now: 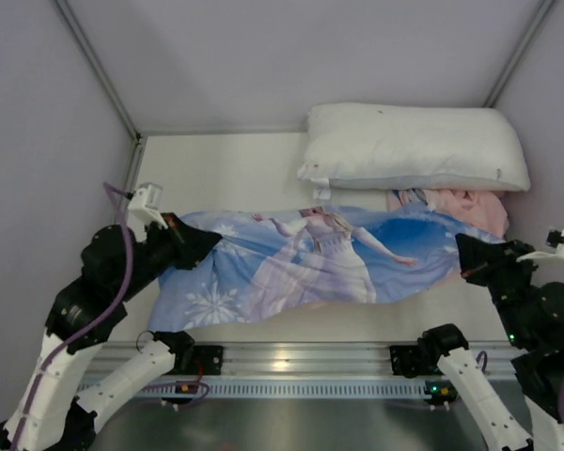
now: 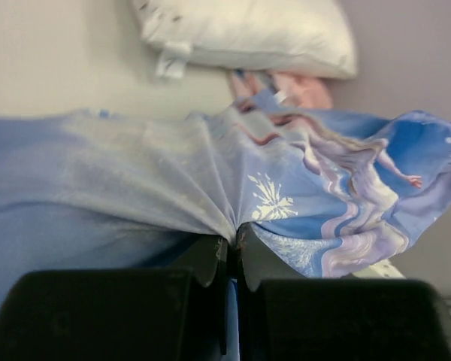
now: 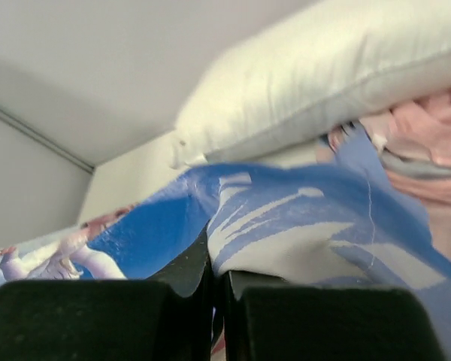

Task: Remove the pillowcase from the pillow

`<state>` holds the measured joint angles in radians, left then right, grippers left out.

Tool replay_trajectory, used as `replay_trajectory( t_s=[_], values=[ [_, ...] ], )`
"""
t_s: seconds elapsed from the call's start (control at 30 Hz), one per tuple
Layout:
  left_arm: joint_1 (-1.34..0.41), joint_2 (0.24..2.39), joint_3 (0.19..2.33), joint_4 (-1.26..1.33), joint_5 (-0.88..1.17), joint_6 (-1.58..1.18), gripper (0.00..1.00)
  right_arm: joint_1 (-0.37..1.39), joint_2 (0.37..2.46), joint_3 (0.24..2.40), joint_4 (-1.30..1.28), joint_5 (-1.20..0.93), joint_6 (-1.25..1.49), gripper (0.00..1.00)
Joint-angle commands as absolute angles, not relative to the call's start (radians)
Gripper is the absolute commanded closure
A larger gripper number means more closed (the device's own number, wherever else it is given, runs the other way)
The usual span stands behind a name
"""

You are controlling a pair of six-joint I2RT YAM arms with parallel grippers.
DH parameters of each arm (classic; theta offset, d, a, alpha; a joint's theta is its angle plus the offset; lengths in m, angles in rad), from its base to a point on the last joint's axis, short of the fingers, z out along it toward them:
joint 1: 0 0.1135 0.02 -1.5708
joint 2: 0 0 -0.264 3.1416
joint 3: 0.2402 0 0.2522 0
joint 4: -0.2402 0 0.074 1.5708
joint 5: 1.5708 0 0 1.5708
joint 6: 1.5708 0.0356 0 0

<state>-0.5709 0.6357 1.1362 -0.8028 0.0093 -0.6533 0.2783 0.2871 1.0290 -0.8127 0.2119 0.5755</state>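
The light blue pillowcase (image 1: pixel 301 263) with the blonde ice-princess print hangs stretched left to right above the table. My left gripper (image 1: pixel 190 244) is shut on its left end, and the fabric (image 2: pixel 135 180) fans out in pleats from the closed fingertips (image 2: pixel 233 241). My right gripper (image 1: pixel 466 256) is shut on its right end, with blue and white cloth (image 3: pixel 301 226) bunched over the closed tips (image 3: pixel 218 267). The case looks fairly flat. The pillow is in plain view; it is outside the case.
A plump white pillow (image 1: pixel 414 146) with a small corner tag (image 1: pixel 320 194) lies at the back right against the wall. Crumpled pink fabric (image 1: pixel 456 205) sits in front of it. Grey walls close in on both sides, and a metal rail (image 1: pixel 291 357) runs along the near edge.
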Motion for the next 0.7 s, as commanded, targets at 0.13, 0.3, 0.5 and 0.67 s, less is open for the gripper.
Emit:
replay_trajectory(
  t_s=[0.13, 0.3, 0.5, 0.67],
  values=[
    [-0.571, 0.646, 1.462, -0.764, 0.154, -0.73, 1.0, 0.273, 0.34, 1.425, -0.845, 0.012, 0.595, 1.0],
    [-0.571, 0.961, 1.618, -0.927, 0.029, -0.726, 1.0, 0.282, 0.576, 1.493, -0.914, -0.078, 0.715, 1.0],
    [-0.366, 1.34, 1.651, -0.856, 0.196, -0.699, 1.0, 0.281, 0.884, 1.321, -0.753, -0.028, 0.722, 1.0],
    [-0.186, 1.679, 1.702, -0.758, 0.31, -0.692, 1.0, 0.232, 1.119, 1.207, -0.582, -0.015, 0.756, 1.0]
  ],
)
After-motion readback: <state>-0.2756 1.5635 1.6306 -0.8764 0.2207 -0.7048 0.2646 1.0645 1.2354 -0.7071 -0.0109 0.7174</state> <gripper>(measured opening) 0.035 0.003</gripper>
